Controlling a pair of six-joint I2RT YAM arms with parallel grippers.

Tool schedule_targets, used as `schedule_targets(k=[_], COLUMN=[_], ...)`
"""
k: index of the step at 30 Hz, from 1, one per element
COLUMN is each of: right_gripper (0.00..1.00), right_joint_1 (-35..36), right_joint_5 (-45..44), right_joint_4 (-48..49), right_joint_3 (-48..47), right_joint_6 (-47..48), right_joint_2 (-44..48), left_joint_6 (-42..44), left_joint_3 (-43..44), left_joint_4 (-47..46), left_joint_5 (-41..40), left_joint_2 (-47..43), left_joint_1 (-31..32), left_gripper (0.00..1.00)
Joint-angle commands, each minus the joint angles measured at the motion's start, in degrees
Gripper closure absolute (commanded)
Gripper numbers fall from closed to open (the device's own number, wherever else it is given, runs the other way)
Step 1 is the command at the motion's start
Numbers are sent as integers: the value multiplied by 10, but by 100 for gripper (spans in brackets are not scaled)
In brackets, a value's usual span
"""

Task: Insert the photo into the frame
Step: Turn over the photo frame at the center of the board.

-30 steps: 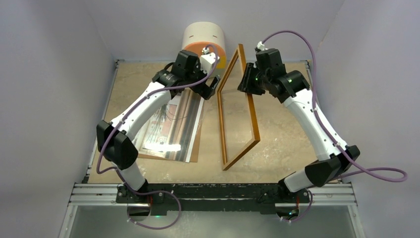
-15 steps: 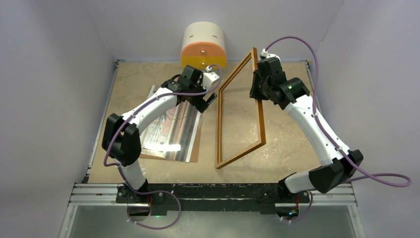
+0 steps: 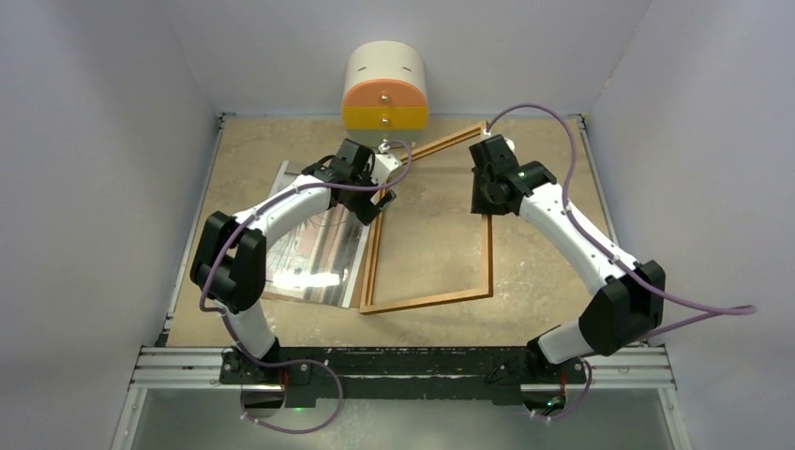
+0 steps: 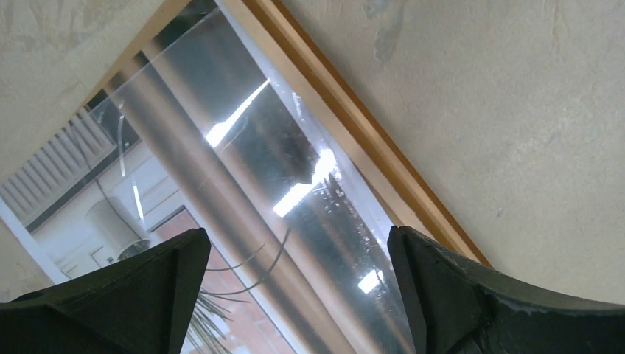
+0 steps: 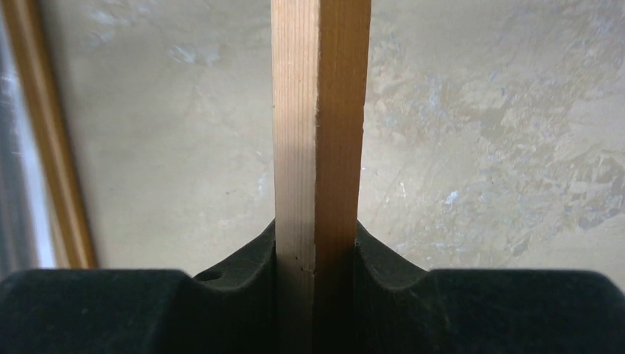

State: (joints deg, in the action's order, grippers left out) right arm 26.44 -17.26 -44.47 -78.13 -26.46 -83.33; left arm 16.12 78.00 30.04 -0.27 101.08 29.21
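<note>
Top external view: how far is the task standing?
— The photo [image 3: 314,258] is lying flat at the left of the worktop [image 3: 253,150], just beside the frame [image 3: 427,302], not inside it.
— End effectors?
— The right end effector [image 3: 489,192] is pinching the frame's right rail. The left end effector [image 3: 382,192] is hovering spread above the photo's edge. Insertion is pending.

Robot lab cell, this: plain walls [image 3: 94,141] boxing in the bench [image 3: 262,141], aluminium rail [image 3: 178,366] at six o'clock
</note>
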Motion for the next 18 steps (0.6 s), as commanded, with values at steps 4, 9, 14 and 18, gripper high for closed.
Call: schedule_targets(k=[4, 9, 14, 18], right_gripper=[99, 100, 98, 98], right_joint_1=[5, 5, 5, 5], right_joint_5=[-6, -11, -67, -78], right_joint_4=[13, 25, 22, 45], right_joint_3=[38, 61, 76, 89], right_joint_6=[25, 20, -1, -24], right_joint_2=[-18, -38, -72, -101], left_joint_6=[35, 56, 87, 96], left_joint_3=[-49, -78, -129, -157], left_joint_4=[-44, -60, -103, -129], left_joint_5=[-28, -43, -78, -95], left_joint_2=[-35, -41, -50, -38], left_joint_1=[-8, -19, -20, -20], left_gripper=[0, 0, 0, 0])
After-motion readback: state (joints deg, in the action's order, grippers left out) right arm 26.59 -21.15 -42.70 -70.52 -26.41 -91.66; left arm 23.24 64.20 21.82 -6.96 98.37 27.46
